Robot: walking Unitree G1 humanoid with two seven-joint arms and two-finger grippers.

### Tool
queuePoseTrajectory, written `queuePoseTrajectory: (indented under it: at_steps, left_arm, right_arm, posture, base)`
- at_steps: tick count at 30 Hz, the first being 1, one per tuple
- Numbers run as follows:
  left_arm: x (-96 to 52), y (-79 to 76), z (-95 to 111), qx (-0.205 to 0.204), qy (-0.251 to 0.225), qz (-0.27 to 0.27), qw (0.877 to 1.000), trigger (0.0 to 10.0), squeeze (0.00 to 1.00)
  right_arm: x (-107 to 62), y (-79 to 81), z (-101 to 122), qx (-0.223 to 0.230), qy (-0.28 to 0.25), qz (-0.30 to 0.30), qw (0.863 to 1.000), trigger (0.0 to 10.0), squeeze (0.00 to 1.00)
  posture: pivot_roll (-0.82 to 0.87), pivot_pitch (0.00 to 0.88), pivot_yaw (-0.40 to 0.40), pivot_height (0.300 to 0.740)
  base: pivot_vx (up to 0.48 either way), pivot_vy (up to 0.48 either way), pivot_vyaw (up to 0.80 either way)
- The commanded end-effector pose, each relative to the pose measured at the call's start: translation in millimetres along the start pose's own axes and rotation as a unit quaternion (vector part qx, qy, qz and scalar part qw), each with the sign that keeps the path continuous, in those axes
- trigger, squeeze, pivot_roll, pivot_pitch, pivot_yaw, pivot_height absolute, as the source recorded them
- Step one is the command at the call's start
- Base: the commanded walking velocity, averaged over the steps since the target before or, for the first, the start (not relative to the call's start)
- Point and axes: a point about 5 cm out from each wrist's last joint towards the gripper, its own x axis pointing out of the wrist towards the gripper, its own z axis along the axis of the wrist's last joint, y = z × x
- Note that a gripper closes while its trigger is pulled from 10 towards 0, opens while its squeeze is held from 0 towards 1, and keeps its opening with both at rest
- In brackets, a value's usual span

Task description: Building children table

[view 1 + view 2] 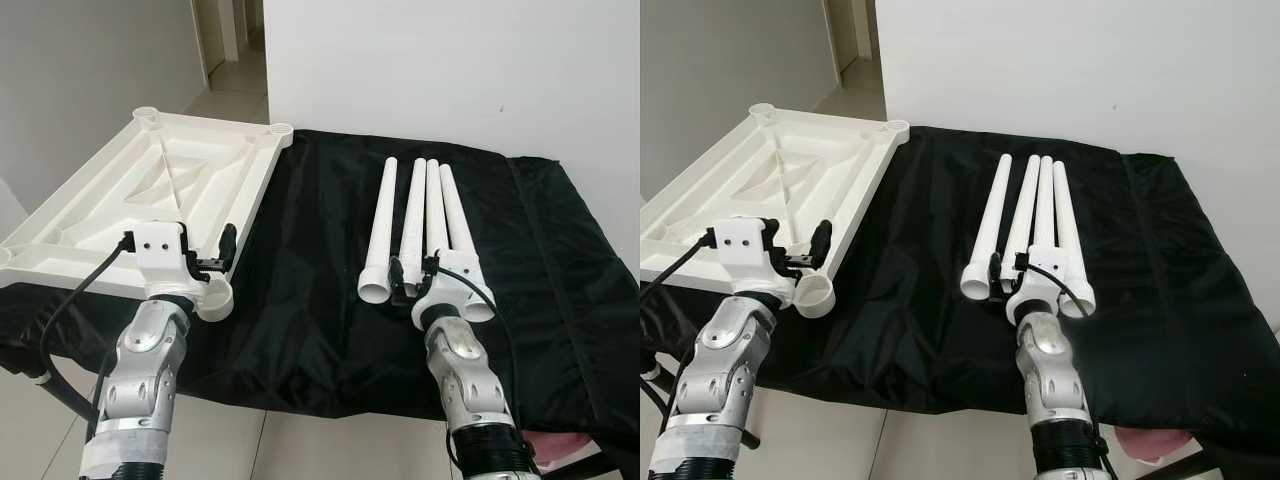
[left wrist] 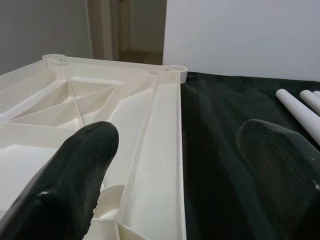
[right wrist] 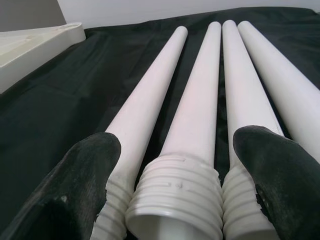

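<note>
At left, about halfway up the frame, the left gripper [image 1: 212, 262] has its fingers apart over the near edge of the white tabletop [image 1: 150, 190], upside down at left on a black cloth [image 1: 310, 290]. At center, the right gripper [image 3: 175, 165], fingers spread, straddles the threaded end of one of four legs [image 1: 420, 225] lying side by side.

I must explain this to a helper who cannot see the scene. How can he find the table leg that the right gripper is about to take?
On the black cloth, right of the upturned white tabletop, four white table legs lie side by side. The open right gripper straddles the threaded end of the second leg from the left. Unlike its neighbours, this leg lies between the two black fingers.
</note>
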Motion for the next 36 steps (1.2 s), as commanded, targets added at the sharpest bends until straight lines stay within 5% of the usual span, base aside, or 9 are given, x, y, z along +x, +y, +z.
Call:
queuePoseTrajectory:
  at_steps: [1,5,6,8,9,10,12,13,36]
  left_arm:
    - [0.9,0.7,-2,0.002,0.005,0.012,1.0,10.0,0.0]
    - [2.7,1.0,-3,0.005,0.006,0.014,1.0,10.0,0.0]
    - [2.6,1.1,-3,0.005,0.005,0.014,1.0,10.0,0.0]
    - [2.5,1.2,-3,0.005,0.005,0.014,1.0,10.0,0.0]
    - [2.1,1.4,-2,0.005,0.005,0.015,1.0,10.0,0.0]
    - [1.9,1.6,-2,0.005,0.005,0.015,1.0,10.0,0.0]
    - [1.2,2.0,-2,0.006,0.004,0.016,1.0,10.0,0.0]
    - [0.5,2.3,-2,0.006,0.003,0.017,1.0,10.0,0.0]
    - [-2.3,1.3,-2,0.011,0.005,0.013,1.0,10.0,0.0]
  right_arm:
    - [0.6,-1.0,-9,0.004,0.027,-0.001,1.0,10.0,0.0]
    - [5.4,5.2,-15,0.003,0.048,0.018,0.999,10.0,0.0]
    - [6.2,6.0,-15,0.003,0.05,0.018,0.999,5.8,0.0]
    - [6.8,6.3,-16,0.004,0.05,0.018,0.999,5.8,0.0]
    - [7.5,7.1,-15,0.007,0.048,0.021,0.999,0.0,0.0]
    - [8.0,7.8,-15,0.009,0.047,0.023,0.999,0.0,0.0]
    - [9.1,8.2,-14,0.008,0.048,0.02,0.999,2.0,0.0]
    - [10.4,8.2,-14,0.006,0.05,0.016,0.999,10.0,0.0]
    - [14.2,10.8,-32,0.003,0.11,-0.009,0.994,10.0,0.0]
  posture:
    - [-0.05,0.024,0.026,0.74]
    - [-0.05,0.021,0.023,0.74]
    - [-0.04,0.019,0.021,0.74]
    - [-0.04,0.019,0.021,0.74]
    - [-0.04,0.019,0.021,0.74]
    - [-0.04,0.018,0.019,0.74]
    - [-0.04,0.015,0.019,0.74]
    - [-0.03,0.013,0.018,0.74]
    - [-0.03,0.001,0.023,0.74]
  base:
    - [0.0,0.0,0.0]
    - [0.0,0.0,0.0]
    - [0.0,0.0,0.0]
    - [0.0,0.0,0.0]
    - [0.0,0.0,0.0]
    - [0.0,0.0,0.0]
    - [0.0,0.0,0.0]
    - [0.0,0.0,0.0]
    - [0.0,0.0,0.0]
